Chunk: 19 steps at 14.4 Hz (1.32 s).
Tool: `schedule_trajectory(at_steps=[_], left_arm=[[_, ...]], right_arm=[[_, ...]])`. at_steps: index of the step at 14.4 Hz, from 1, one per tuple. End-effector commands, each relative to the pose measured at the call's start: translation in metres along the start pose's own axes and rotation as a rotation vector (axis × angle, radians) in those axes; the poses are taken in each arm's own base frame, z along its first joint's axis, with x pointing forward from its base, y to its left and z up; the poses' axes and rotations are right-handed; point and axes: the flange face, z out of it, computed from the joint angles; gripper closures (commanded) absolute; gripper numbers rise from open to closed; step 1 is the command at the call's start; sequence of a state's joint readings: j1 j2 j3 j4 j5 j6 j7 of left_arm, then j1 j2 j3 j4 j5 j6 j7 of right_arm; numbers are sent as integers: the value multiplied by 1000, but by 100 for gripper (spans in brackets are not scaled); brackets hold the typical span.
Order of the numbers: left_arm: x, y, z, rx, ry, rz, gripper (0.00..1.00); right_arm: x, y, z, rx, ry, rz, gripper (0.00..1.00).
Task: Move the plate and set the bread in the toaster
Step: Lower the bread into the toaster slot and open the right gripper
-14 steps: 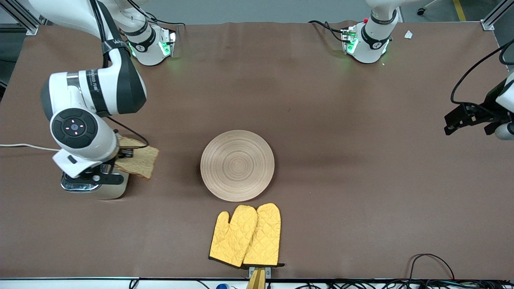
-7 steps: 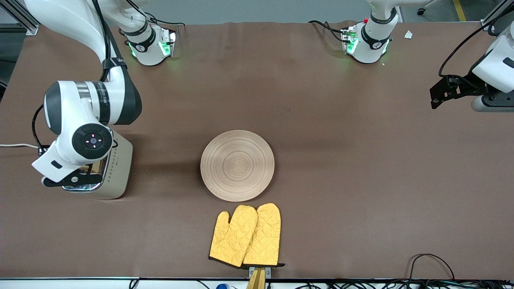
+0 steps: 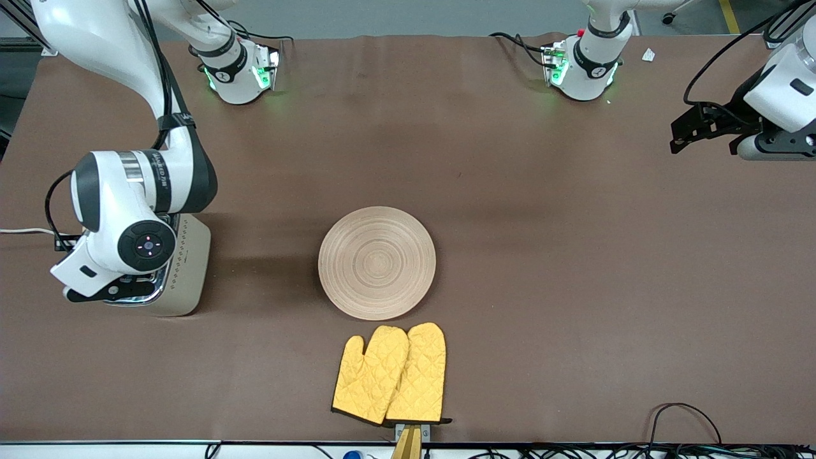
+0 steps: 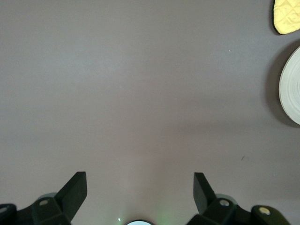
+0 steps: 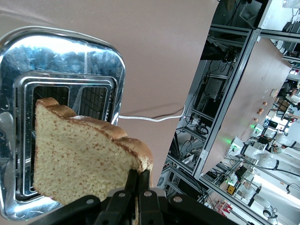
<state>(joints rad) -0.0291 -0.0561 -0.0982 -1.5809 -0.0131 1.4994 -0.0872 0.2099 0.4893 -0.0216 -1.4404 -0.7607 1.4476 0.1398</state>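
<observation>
The right gripper [image 5: 138, 187] is seen pinched on the crust edge of the single slice of light brown speckled bread [image 5: 79, 164], which is held upright just over the slots in the shiny chrome top of the boxy cream-beige toaster [image 5: 65, 56]. In the front view the slice itself is hidden under the right arm's wrist, which hangs over the toaster [image 3: 188, 264] at the right arm's end of the table. The bread is judged to be lined up but not yet dropped in: whether its lower edge has entered a slot cannot be told.

The left gripper [image 4: 139, 190] is held with its fingers spread wide and nothing between them, above bare brown tabletop [image 3: 574, 287] at the left arm's end, where that arm waits.

The large round light-wood plate [image 3: 377, 262] with its fine concentric rings lies flat at the table's middle, carrying nothing, so the plate step is taken as done. What is left is the lowering of the slice into a slot and its release.

By count: one slice of bread, one toaster with two slots and a white cord [image 3: 25, 231], one plate, and two yellow quilted oven mitts [image 3: 390, 374] lying side by side, nearer the front camera than the plate and just beside its rim.
</observation>
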Motion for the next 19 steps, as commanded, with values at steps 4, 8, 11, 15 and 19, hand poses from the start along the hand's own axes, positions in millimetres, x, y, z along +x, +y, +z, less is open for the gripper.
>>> schedule_trajectory(at_steps=[4,8,11,15,19], left_arm=[[3,0,-6,35,30,-7,0],[4,-1,-3,55,28,-8,0],[7,-1,1,56,20,-8,0],[5,-1,-3,55,26,-7,0],[4,0,-4,55,28,-8,0]], right_arm=[[15,-29,15,-16,-11,71,84],[15,-36,12,145,-38,127,14],[-3,11,0,390,-6,169,0],[-44,85,-2,673,42,178,0],[-109,140,-13,819,119,182,0]])
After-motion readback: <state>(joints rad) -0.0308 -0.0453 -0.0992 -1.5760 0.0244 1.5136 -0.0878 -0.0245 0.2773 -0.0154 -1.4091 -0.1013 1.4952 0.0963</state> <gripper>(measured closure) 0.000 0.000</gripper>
